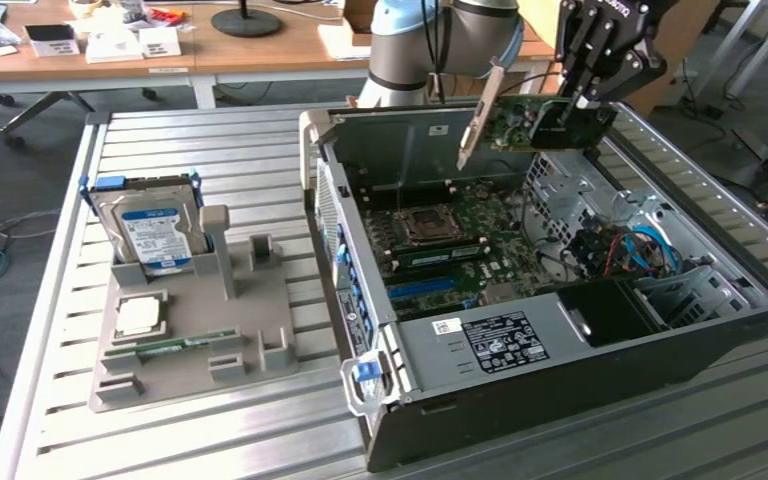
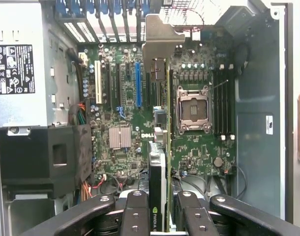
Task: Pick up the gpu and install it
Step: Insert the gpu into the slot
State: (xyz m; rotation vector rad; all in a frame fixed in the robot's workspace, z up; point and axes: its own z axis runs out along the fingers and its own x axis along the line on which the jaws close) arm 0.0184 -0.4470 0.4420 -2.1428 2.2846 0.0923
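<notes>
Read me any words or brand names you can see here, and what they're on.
"DELL": on the motherboard.
"NVIDIA": on the graphics card edge.
Power supply sticker: too small to read.
Hard drive label: too small to read.

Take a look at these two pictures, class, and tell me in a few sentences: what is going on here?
The robot arm's claw is shut on the gpu and holds it in the air above the open computer case. The card's edge points down toward the motherboard, and it is not yet seated in a slot. Beside the case, a grey parts holder carries an upright hard drive and a processor.
</notes>
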